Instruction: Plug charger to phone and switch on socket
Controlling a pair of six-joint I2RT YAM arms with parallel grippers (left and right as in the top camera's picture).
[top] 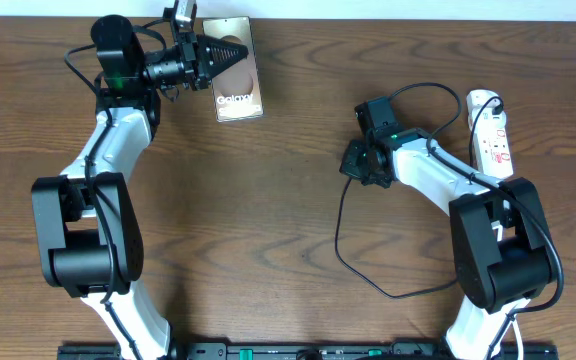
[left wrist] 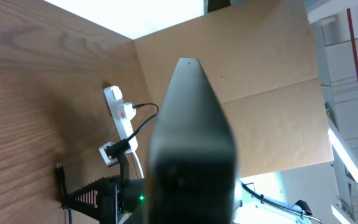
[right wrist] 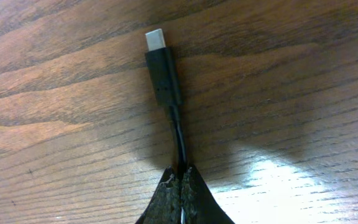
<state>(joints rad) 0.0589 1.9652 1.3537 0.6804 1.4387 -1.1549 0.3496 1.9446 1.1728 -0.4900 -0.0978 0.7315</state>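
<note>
Nearest us, the right gripper [right wrist: 180,175] is pinched shut on the charger [right wrist: 162,71] cable just behind its plug, which lies on the wooden table [top: 268,200]. Farther back on the right we see the power strip [top: 492,135]. At the far left, the closed left gripper [top: 234,52] overlaps the phone [top: 240,100]; we cannot tell whether it holds it.

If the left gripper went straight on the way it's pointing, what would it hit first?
Probably the brown cardboard panel beyond the table: the left gripper, shut, points across the table over the phone, its tip lined up with that panel. The socket lies off to one side. Depth is unclear.
</note>
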